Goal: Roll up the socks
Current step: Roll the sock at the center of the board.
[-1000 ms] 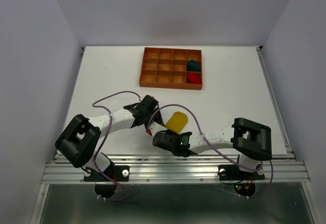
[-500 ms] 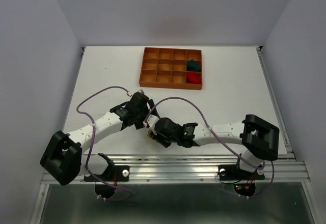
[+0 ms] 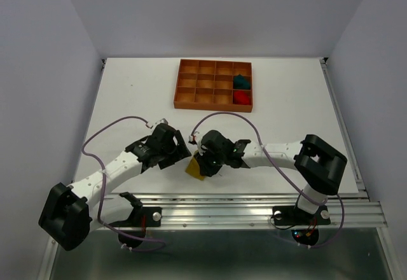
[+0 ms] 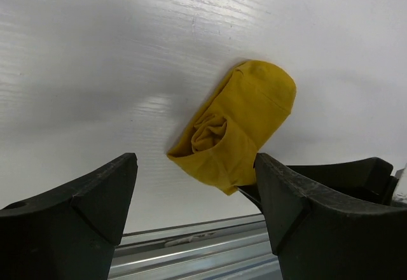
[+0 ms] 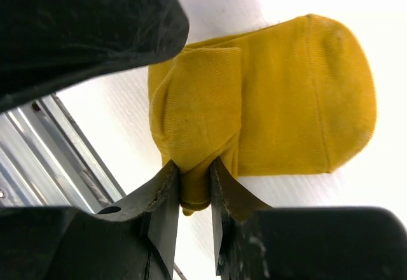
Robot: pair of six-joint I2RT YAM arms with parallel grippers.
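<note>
Since a second ago the left hand [image 3: 177, 155] has spread wide and holds nothing, and the yellow sock [image 4: 249, 111] has shifted toward the near edge of the desk [image 3: 127, 102]. Nearly closed, the right hand [image 5: 194, 184] pinches the sock's rolled end. Bundled red sock [image 3: 241, 97] and teal sock [image 3: 240, 81] sit in the tray [image 3: 213, 107].

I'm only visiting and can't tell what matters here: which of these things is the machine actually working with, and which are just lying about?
Part of the job:
- yellow sock, partly rolled, pinched by the right gripper
- red sock and teal sock, bundled in the right column of the tray

Just there:
- the tray itself
- the white table
</note>
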